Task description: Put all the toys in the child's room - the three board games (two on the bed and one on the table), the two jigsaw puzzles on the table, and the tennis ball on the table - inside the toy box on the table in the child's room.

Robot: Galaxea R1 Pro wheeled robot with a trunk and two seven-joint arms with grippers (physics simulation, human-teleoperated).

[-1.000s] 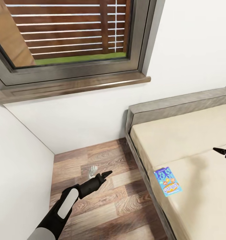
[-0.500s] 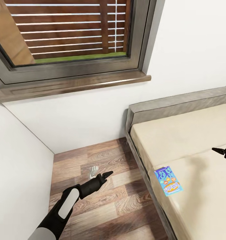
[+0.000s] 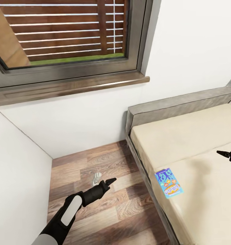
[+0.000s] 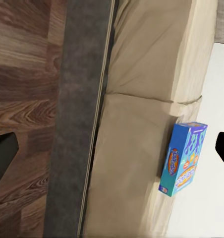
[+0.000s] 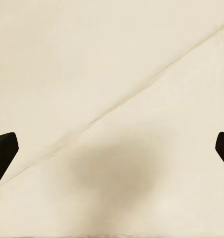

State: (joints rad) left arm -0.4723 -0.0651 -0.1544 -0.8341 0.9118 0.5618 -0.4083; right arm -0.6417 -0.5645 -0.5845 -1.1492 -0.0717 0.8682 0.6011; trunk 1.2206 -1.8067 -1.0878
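I see one board game (image 3: 168, 182) lying flat near the bed's (image 3: 197, 136) floor-side edge, at about four o'clock in my head view. My left gripper (image 3: 109, 181) hangs over the wood floor (image 3: 105, 211) at seven o'clock — fingers spread, empty. My right gripper (image 3: 224, 154) hovers above the mattress at three o'clock — open too, nothing between its fingertips.

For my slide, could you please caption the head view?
Left gripper over the wood floor, right gripper above the bed where a blue board game lies flat.
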